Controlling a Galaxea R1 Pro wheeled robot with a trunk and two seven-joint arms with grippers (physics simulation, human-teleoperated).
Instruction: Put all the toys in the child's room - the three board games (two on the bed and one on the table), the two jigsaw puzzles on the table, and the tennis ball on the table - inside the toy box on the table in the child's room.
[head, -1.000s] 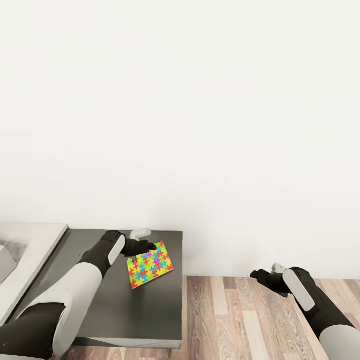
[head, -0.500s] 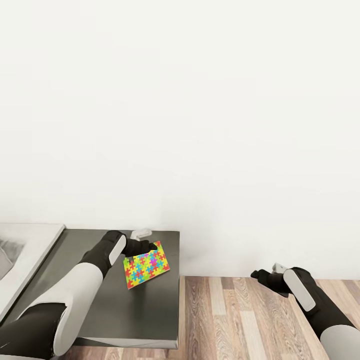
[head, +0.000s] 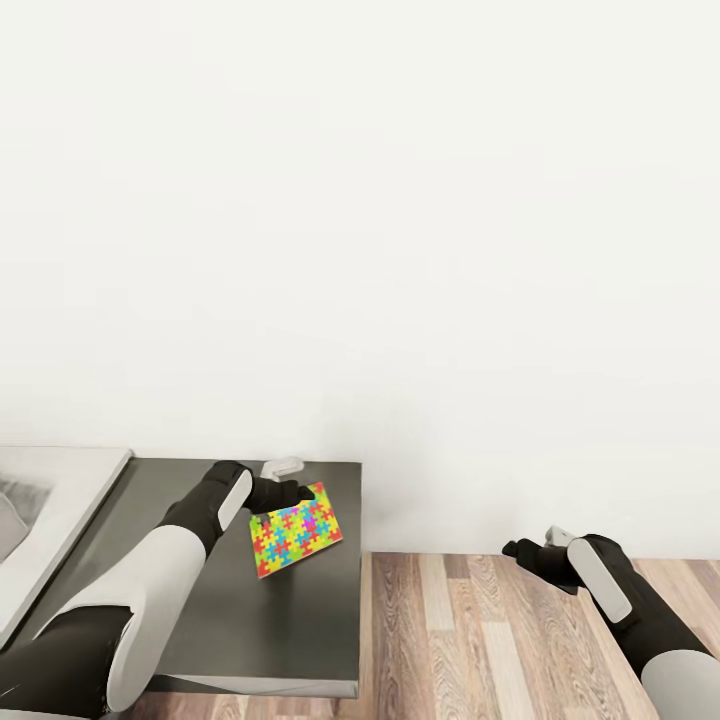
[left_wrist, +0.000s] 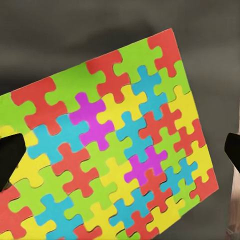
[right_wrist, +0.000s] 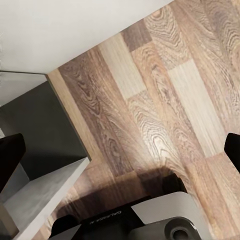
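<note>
No jigsaw puzzle is in hand: the left gripper is open and empty over one that lies flat on a dark grey surface that stands against the white wall. In the left wrist view the puzzle spreads across the dark top with one dark finger lapping its edge, but the fingers are wide apart and do not grip it. Judging by this, the puzzle is not yet lifted; the toy box and the other toys lie outside these pictures, so how much else is done I cannot tell. At the far left a pale grey-white surface adjoins the dark one and may be the table. The right gripper hangs over the wood-plank floor, its fingers apart and empty, well clear of the puzzle. Nothing visible blocks the left arm's path.
</note>
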